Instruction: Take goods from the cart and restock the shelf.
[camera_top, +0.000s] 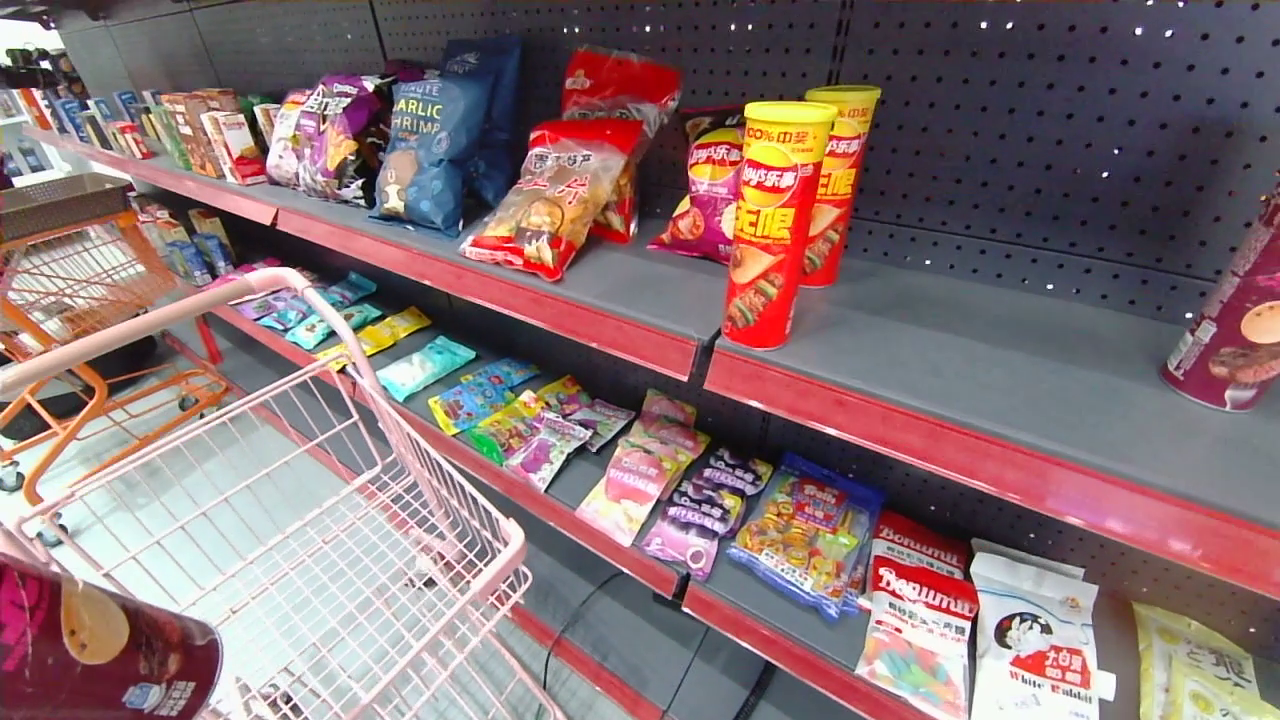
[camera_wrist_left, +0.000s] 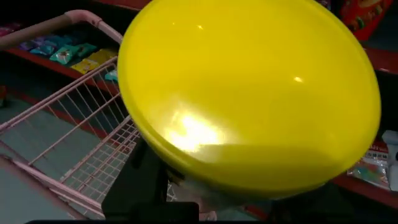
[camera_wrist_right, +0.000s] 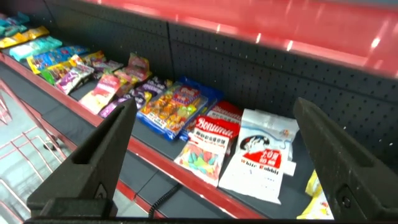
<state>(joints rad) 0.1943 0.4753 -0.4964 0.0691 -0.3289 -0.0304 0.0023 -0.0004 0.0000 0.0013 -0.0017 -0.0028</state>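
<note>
A dark maroon chip can (camera_top: 95, 650) with a yellow lid (camera_wrist_left: 249, 93) hangs tilted above the pink cart (camera_top: 330, 500), at the lower left of the head view. My left gripper (camera_wrist_left: 180, 199) is shut on it, and the lid hides most of the fingers. Two red and yellow chip cans (camera_top: 775, 225) stand upright on the upper shelf (camera_top: 960, 360). A second maroon can (camera_top: 1235, 320) stands at that shelf's far right. My right gripper (camera_wrist_right: 217, 168) is open with nothing between its fingers, and it faces the lower shelf's candy bags (camera_wrist_right: 261, 155).
Snack bags (camera_top: 545, 195) and boxes (camera_top: 225, 145) fill the left part of the upper shelf. Bare grey shelf lies between the red cans and the maroon can. Candy packs (camera_top: 690, 500) line the lower shelf. An orange cart (camera_top: 80, 290) stands at the far left.
</note>
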